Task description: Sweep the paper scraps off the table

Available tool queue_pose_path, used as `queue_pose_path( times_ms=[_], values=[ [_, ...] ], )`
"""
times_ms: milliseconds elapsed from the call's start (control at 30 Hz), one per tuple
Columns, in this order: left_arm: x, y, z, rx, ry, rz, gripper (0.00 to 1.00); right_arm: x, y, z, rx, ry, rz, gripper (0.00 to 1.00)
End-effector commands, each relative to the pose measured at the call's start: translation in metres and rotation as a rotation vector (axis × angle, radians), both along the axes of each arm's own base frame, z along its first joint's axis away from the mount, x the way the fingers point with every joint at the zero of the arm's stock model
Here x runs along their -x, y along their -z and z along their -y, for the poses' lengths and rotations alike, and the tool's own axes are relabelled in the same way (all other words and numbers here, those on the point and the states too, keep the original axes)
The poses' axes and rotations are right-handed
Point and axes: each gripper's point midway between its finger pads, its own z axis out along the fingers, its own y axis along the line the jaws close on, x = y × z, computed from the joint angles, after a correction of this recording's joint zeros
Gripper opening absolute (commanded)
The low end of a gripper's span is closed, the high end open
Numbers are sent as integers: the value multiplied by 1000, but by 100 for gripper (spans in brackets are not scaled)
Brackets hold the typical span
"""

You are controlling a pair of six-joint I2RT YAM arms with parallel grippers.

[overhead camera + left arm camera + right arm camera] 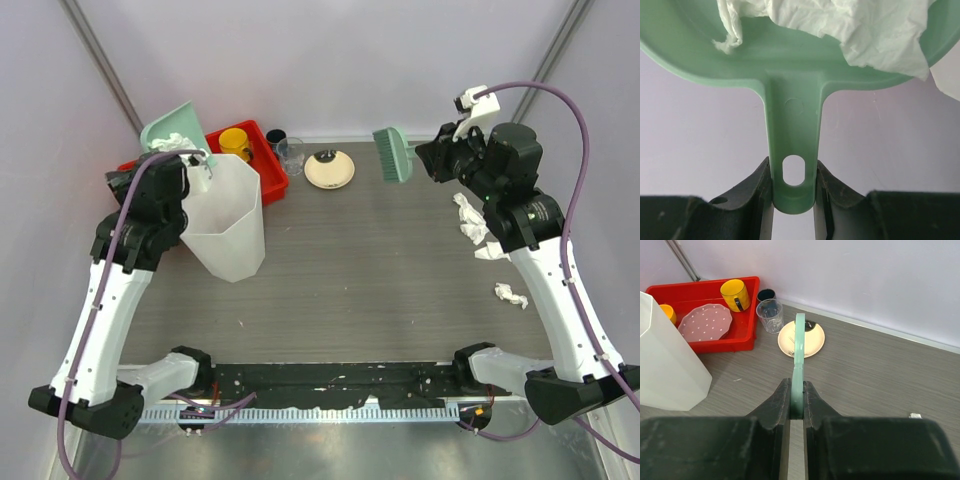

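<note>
In the top view's upper left, the left gripper (792, 187) clamps the dustpan (792, 125) handle, paper scraps (880, 30) inside; upper right, the right gripper (796, 400) pinches the brush (799, 340), more scraps on the table (380, 260) nearby.

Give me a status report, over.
Left gripper shut on dustpan, paper inside. Right gripper shut on brush. More paper scraps on table. Nothing blocking.

Open room across the table (380, 260) middle; white bin (228, 225), red tray (268, 165) crowd far left, plate at back middle
</note>
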Motion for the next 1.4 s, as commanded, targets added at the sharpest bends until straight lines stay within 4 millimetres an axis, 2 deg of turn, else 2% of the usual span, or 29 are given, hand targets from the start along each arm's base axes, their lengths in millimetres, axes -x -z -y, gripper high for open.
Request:
queue_pose_path(
  times_ms=[0, 233, 333, 367, 533, 667, 800, 900, 933, 967, 1033, 1133, 1300, 1367],
  values=[
    [14, -21, 3, -215, 122, -179, 0, 3, -25, -2, -30, -12, 91, 1],
    [29, -28, 6, -367, 199, -297, 0, 0, -24, -3, -31, -16, 90, 1],
    [25, -37, 7, -508, 231, -330, 0, 1, -26, -9, -44, -43, 96, 1],
    [17, -43, 12, -590, 262, -340, 0, 0, -27, -9, -46, -45, 99, 1],
    [8, -62, 23, -749, 326, -334, 0, 2, -26, -11, -61, -54, 97, 1],
    [7, -60, 30, -849, 399, -381, 0, 3, -25, -9, -51, -50, 101, 1],
    [10, -47, 31, -935, 430, -459, 0, 3, -25, -9, -47, -52, 105, 1],
    [10, -38, 26, -917, 391, -486, 0, 4, -23, -9, -41, -55, 103, 1],
    [16, -41, 16, -899, 320, -506, 0, 4, -22, -9, -37, -53, 102, 1],
    [19, -28, 11, -843, 294, -545, 0, 5, -21, -8, -34, -52, 103, 1],
    [33, -17, 1, -810, 282, -632, 0, 5, -20, -6, -27, -42, 105, 1],
    [41, -13, -5, -757, 232, -624, 0, 4, -22, -7, -31, -45, 108, 1],
    [40, -33, -13, -734, 126, -549, 0, 1, -19, -10, -34, -55, 98, 1],
    [35, -56, -15, -710, 63, -440, 0, 1, -19, -9, -34, -50, 98, 1]
  ],
)
